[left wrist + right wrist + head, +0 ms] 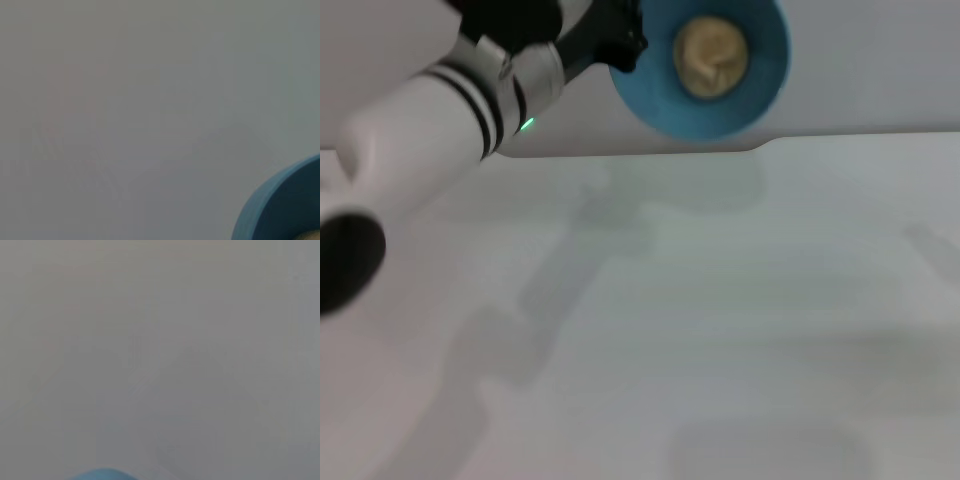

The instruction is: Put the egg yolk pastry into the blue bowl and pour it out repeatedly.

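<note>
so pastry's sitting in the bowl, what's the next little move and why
Probably tip the blue bowl over the table to pour. The egg yolk pastry already lies inside it, and the left gripper is at its rim. Its grip isn't visible, so tilt slowly.

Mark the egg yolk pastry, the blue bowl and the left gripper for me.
egg yolk pastry (711, 57): head view, middle of its creased top, inside the bowl.
blue bowl (656, 97): head view, inner wall near the rim.
left gripper (620, 42): head view, black fingers at the bowl's rim.
</note>
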Action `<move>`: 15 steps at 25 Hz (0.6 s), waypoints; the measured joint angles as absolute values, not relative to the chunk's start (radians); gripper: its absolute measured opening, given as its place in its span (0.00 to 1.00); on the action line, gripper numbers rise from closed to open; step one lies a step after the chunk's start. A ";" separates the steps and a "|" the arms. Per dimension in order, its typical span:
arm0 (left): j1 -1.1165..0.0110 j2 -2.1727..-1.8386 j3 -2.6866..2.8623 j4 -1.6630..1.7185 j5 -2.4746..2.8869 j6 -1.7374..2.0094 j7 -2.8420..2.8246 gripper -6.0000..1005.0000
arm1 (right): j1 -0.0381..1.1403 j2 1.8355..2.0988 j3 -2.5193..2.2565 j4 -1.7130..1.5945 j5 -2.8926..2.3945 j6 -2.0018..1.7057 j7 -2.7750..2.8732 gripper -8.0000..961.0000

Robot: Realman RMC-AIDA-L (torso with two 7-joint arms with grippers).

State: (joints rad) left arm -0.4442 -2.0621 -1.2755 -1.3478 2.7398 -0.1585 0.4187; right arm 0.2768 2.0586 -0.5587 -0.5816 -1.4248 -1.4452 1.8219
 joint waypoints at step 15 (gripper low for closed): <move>-0.411 -2.077 -0.942 -0.992 2.599 0.773 0.904 0.01 | 0.290 2.054 -0.546 -0.574 -1.425 -1.415 1.821 0.34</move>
State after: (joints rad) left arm -0.4107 -2.0770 -0.9423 -0.9916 2.5985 0.7732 0.9038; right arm 0.2895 2.0541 -0.5463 -0.5744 -1.4249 -1.4154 1.8207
